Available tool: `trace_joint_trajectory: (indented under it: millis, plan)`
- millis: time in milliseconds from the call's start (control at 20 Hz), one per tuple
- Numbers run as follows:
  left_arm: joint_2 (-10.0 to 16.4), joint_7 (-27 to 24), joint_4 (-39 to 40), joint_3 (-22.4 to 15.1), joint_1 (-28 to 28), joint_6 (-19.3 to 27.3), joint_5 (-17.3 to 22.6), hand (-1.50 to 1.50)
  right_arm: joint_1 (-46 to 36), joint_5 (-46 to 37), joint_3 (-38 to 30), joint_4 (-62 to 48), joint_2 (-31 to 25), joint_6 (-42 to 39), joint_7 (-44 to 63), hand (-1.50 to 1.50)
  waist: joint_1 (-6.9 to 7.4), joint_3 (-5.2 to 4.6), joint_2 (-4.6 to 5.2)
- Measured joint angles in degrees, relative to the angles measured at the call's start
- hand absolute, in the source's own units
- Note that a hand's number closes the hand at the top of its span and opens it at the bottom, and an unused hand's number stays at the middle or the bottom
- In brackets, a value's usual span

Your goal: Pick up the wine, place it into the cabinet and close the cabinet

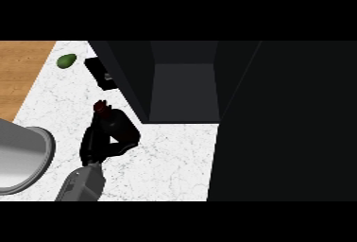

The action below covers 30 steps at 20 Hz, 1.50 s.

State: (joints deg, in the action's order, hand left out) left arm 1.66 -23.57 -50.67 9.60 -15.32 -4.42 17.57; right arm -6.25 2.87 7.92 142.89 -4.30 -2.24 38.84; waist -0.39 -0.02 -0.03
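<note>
The wine bottle (pixel 120 126) is dark with a red top and lies tilted, its neck pointing up and left, over the white counter (pixel 167 160). My left hand (pixel 96 144) is curled round the bottle's lower part, its grey forearm coming in from the lower left. Just right of the bottle stands the dark cabinet (pixel 185 90), open, with a grey floor showing inside. Its open door (pixel 286 123) is a large black panel filling the right side. My right hand is out of view.
A green round fruit (pixel 67 60) lies at the counter's far left, with a small black box (pixel 102 73) near it by the cabinet's left wall. A grey rounded basin (pixel 24 156) sits at the left edge. Wood surface (pixel 21 71) shows beyond the counter.
</note>
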Motion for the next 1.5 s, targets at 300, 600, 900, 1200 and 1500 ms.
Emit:
trace_joint_trajectory:
  millis: [300,600,900,1200,1500]
  plan:
    - [1.2,-2.8,5.9,1.6,-3.0,-4.2,1.8,1.50,-1.4,0.0,-0.8,0.0,-0.4,0.2,1.1,-1.50,-0.04,0.00,0.03]
    - [0.8,-5.6,8.3,0.2,-4.1,-7.4,1.0,1.50,-1.1,0.0,-0.5,0.0,-0.3,0.5,1.8,-1.50,-0.05,-0.01,-0.01]
    - [1.1,-10.3,9.1,-3.3,-5.1,-4.6,-4.9,1.50,-1.8,0.0,-0.5,0.0,-0.4,0.8,1.9,-1.50,-0.20,0.01,-0.03]
    - [4.5,-13.4,5.8,-4.0,-1.2,-5.9,-6.6,1.50,0.7,0.2,-1.8,0.1,-0.7,-0.5,0.2,-1.50,0.15,0.04,-0.12]
    - [9.2,-17.7,-0.9,-3.6,5.4,-8.0,-7.4,1.50,2.3,0.5,-3.0,-0.4,-0.3,-1.7,-2.3,-1.50,0.48,0.06,-0.15]
